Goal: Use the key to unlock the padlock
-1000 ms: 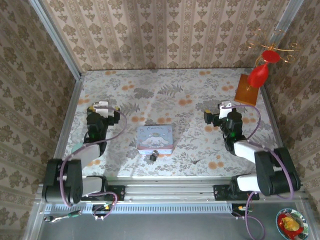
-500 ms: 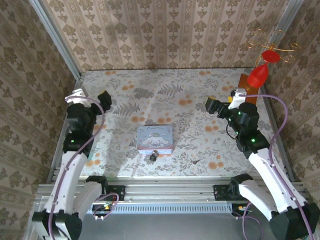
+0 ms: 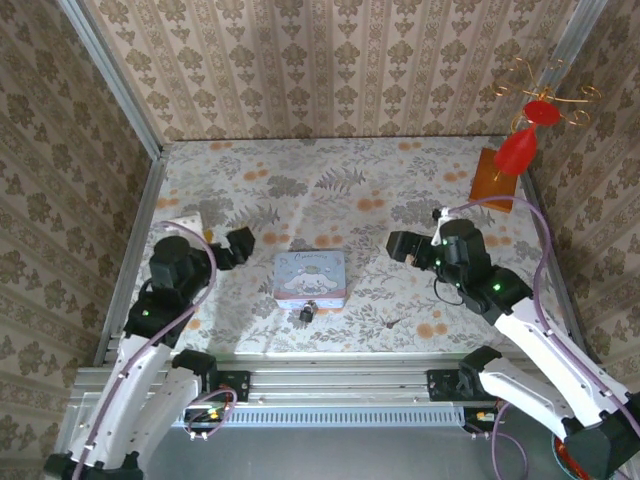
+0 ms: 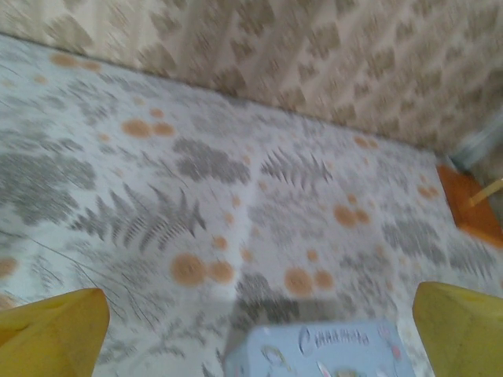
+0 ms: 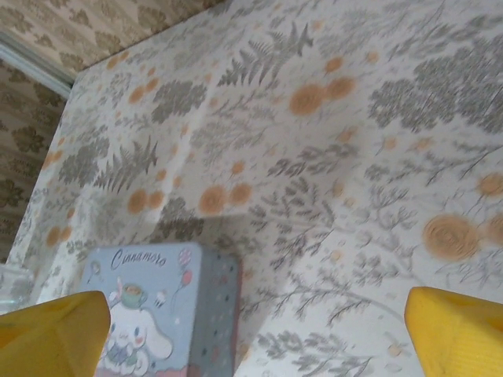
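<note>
1. A pastel-blue cartoon tin [image 3: 311, 275] lies in the middle of the floral table [image 3: 300, 190], between the two grippers. Far to the right of the tin, by the wall, an orange wooden block [image 3: 493, 180] carries a red ornament [image 3: 518, 148] on gold wire.
2. The padlock [image 3: 308, 312] lies at the tin's near edge, just beside it. I cannot tell whether the two touch. The key [image 3: 392, 323] lies on the table to the near right of the tin, apart from the padlock.
3. The left gripper [image 3: 213, 232] hangs to the left of the tin, by its far corner. Its yellow pads [image 4: 51, 334] are spread wide and hold nothing. The padlock is at the tin's other, nearer side, well apart from this gripper.
4. The right gripper [image 3: 420, 232] hangs to the right of the tin. Its yellow pads [image 5: 460, 330] are also spread wide and hold nothing. The key lies nearer the arm bases, well apart from it.
5. From above, the padlock is a small dark blob, and how its shackle lies cannot be made out. The key is a mere sliver. Both wrist views are soft, and in each the tin is cut off by the bottom edge.
</note>
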Controlling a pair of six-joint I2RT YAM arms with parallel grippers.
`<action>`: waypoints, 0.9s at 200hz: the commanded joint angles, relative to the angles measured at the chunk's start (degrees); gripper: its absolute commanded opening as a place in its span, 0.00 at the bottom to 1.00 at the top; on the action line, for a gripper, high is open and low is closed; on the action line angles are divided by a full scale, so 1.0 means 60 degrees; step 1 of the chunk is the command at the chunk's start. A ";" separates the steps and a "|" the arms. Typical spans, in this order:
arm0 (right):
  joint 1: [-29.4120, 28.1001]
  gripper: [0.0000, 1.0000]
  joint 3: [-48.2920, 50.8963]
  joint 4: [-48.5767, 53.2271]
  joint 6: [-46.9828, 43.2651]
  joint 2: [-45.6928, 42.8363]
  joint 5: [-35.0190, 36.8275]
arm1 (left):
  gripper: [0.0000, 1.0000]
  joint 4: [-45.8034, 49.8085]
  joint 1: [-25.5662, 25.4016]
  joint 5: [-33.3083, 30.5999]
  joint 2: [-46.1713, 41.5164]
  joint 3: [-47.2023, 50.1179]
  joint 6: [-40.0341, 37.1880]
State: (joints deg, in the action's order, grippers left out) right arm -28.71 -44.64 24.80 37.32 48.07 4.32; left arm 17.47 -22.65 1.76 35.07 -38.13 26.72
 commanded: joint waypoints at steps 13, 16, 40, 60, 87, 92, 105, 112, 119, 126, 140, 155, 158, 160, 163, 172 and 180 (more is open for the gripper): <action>-0.1188 0.96 -0.0427 0.0950 0.1490 0.0261 0.1675 | 1.00 0.0356 -0.1649 -0.1018 0.0261 0.0361 -0.0566; -0.1350 0.95 -0.0426 0.1181 0.1545 0.0287 0.1762 | 1.00 0.0365 -0.1782 -0.1111 0.0283 0.0400 -0.0607; -0.2025 0.93 -0.0450 0.1664 0.2243 0.0688 0.2064 | 1.00 0.0417 -0.2518 -0.1771 0.0300 0.0727 -0.0804; -0.2539 0.91 -0.0495 0.2121 0.2751 0.0964 0.2298 | 1.00 0.0254 -0.2797 -0.2104 0.0131 0.1155 -0.0977; -0.3173 0.86 -0.0401 0.2625 0.3699 0.1191 0.2465 | 1.00 -0.0114 -0.2873 -0.2230 -0.0343 0.1808 -0.1113; -0.3306 0.84 -0.0373 0.2696 0.3884 0.1235 0.2471 | 1.00 -0.0191 -0.2873 -0.2222 -0.0449 0.1915 -0.1140; -0.3700 0.81 -0.0246 0.2788 0.4305 0.1388 0.2466 | 1.00 -0.0389 -0.2877 -0.2206 -0.0720 0.2179 -0.1208; -0.3891 0.79 -0.0183 0.2832 0.4525 0.1506 0.2454 | 1.00 -0.0492 -0.2886 -0.2209 -0.0846 0.2279 -0.1240; -0.4084 0.77 -0.0110 0.2853 0.4729 0.1652 0.2442 | 1.00 -0.0538 -0.2883 -0.2206 -0.0952 0.2352 -0.1242; -0.4269 0.75 -0.0043 0.2854 0.4939 0.1809 0.2423 | 1.00 -0.0558 -0.2886 -0.2204 -0.1045 0.2384 -0.1245; -0.4525 0.70 0.0064 0.2844 0.5303 0.2144 0.2312 | 1.00 -0.0560 -0.2889 -0.2213 -0.1199 0.2441 -0.1292; -0.4795 0.66 0.0112 0.2899 0.5659 0.2492 0.2191 | 1.00 -0.0498 -0.2889 -0.2279 -0.1273 0.2473 -0.1261; -0.4828 0.65 0.0129 0.2886 0.5695 0.2558 0.2144 | 1.00 -0.0492 -0.2876 -0.2281 -0.1282 0.2473 -0.1247; -0.4847 0.64 0.0134 0.2884 0.5709 0.2603 0.2113 | 1.00 -0.0484 -0.2886 -0.2281 -0.1287 0.2480 -0.1239; -0.4873 0.63 0.0151 0.2884 0.5735 0.2671 0.2072 | 1.00 -0.0490 -0.2882 -0.2276 -0.1282 0.2485 -0.1232; -0.4937 0.61 0.0187 0.2939 0.5828 0.2856 0.1974 | 1.00 -0.0469 -0.2890 -0.2214 -0.1285 0.2474 -0.1230; -0.4983 0.58 0.0270 0.2957 0.5917 0.3029 0.1928 | 1.00 -0.0466 -0.2904 -0.2179 -0.1286 0.2473 -0.1231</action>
State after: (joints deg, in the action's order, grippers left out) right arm -57.54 -44.40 39.64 67.85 63.96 16.01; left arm 15.75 -39.72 -10.63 27.90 -23.83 20.51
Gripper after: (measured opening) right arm 0.613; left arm 0.999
